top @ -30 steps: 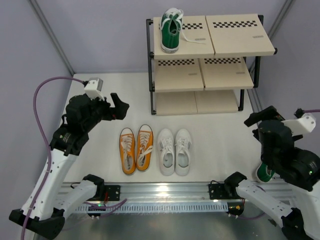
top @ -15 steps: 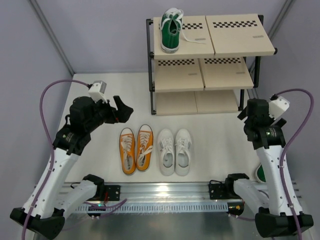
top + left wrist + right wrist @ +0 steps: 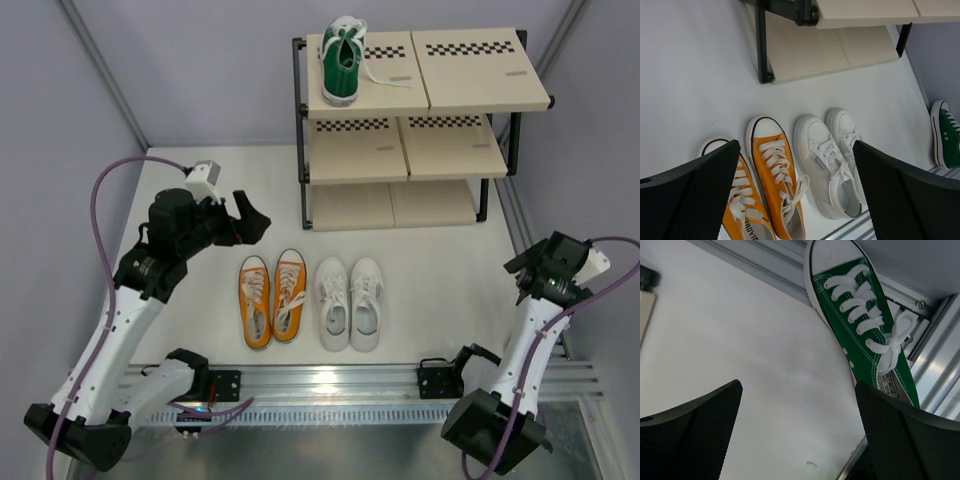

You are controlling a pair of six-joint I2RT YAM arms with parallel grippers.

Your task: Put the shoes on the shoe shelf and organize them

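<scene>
From above, the shoe shelf [image 3: 480, 72] has a black metal frame and flat beige boards with checkered strips. It stands on the table [image 3: 200, 170] at its far edge, right of middle. One green sneaker [image 3: 341, 62] sits on the left board of the top tier, a lace trailing loose. The orange sneakers [image 3: 272, 298] and white sneakers [image 3: 350, 303] lie paired side by side near the near edge, toes toward the shelf. The left gripper [image 3: 250, 215] hangs just beyond the orange pair, and the right gripper [image 3: 532, 270] is over the near right corner. Both are spread wide and hold nothing.

In the left wrist view, between the mesh-textured fingers [image 3: 695, 195], lie orange canvas shoes with rubber toe caps and smoother white uppers just beside them. A second green sneaker [image 3: 946, 132] shows by the table's right edge.

In the right wrist view, that shoe lies flat against the aluminium rail [image 3: 935, 355], below the wide-open jaws. It looks light. The canvas sides are soft and will likely collapse, while the rubber sole and heel should be stiffer. Pinching the collar at the heel, one finger inside, seems the surest hold. The loose laces may snag.
</scene>
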